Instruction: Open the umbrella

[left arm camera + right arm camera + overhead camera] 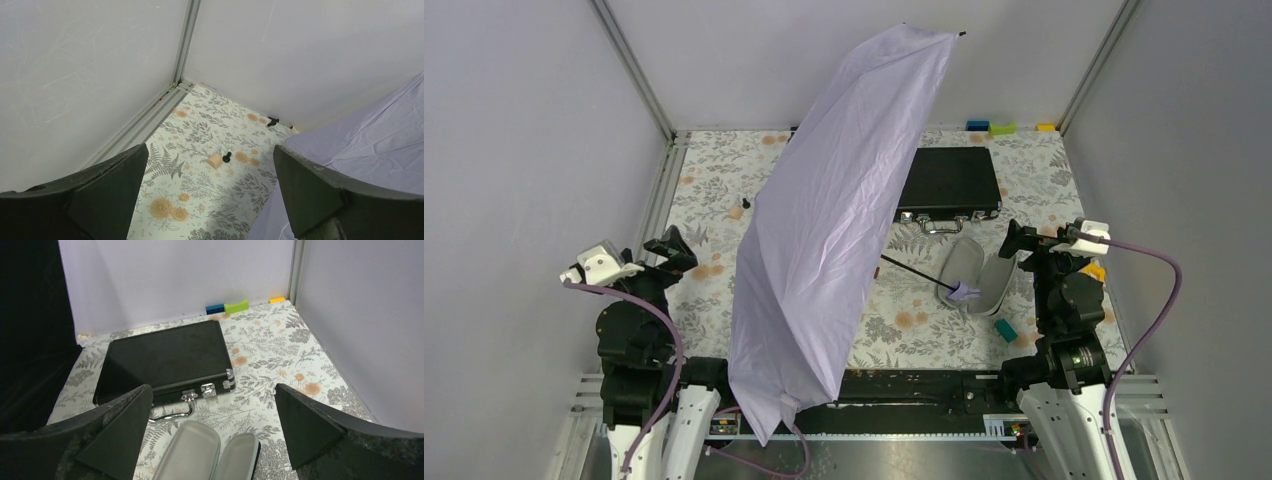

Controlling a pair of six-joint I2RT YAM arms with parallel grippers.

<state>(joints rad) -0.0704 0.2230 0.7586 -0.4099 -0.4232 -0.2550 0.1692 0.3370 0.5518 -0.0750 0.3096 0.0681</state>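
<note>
Evidently the opening is judged done, the umbrella being seen spread and tipped sideways mid-table, its handle knob by the clamshell case, with left gripper and right gripper spread wide, empty, so only a check is called for

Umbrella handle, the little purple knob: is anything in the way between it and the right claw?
Nothing visible is in the way. The open right gripper is high above the table, well away from the umbrella's handle knob. The knob rests on the open grey case, which lies under it, not between them. The black briefcase lies farther back.
</note>
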